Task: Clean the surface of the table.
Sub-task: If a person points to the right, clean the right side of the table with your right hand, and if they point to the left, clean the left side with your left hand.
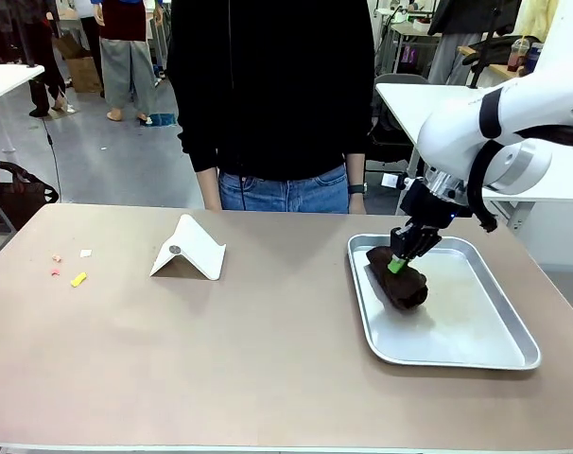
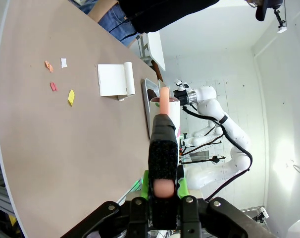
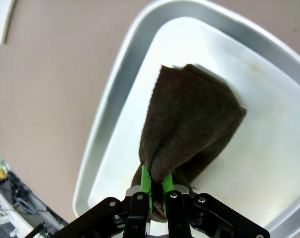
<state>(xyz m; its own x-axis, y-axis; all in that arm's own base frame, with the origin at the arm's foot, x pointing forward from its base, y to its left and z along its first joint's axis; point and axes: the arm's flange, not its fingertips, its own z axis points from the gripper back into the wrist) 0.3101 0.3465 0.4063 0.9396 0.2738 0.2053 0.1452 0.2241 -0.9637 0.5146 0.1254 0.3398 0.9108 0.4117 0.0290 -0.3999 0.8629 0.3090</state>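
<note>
The brownish table (image 1: 220, 359) carries small paper scraps (image 1: 78, 279) near its left side; they also show as coloured bits (image 2: 71, 97) in the left wrist view. My right gripper (image 1: 400, 257) is shut on a dark brown cloth (image 1: 405, 284) that lies in the silver tray (image 1: 494, 350). Close up, its green fingers (image 3: 156, 181) pinch the cloth (image 3: 189, 124) near its middle, and the rest hangs onto the tray floor. My left gripper (image 2: 163, 183) hovers high over the table (image 2: 66, 148), shut on a dark rough-surfaced brush-like tool (image 2: 162, 148) with peach-coloured ends.
A white folded dustpan-like card (image 1: 187, 249) stands left of centre, between the scraps and the tray. A person in black (image 1: 272, 95) stands at the far edge, hands down. The tray rim (image 3: 110, 109) lies close to the table's right edge.
</note>
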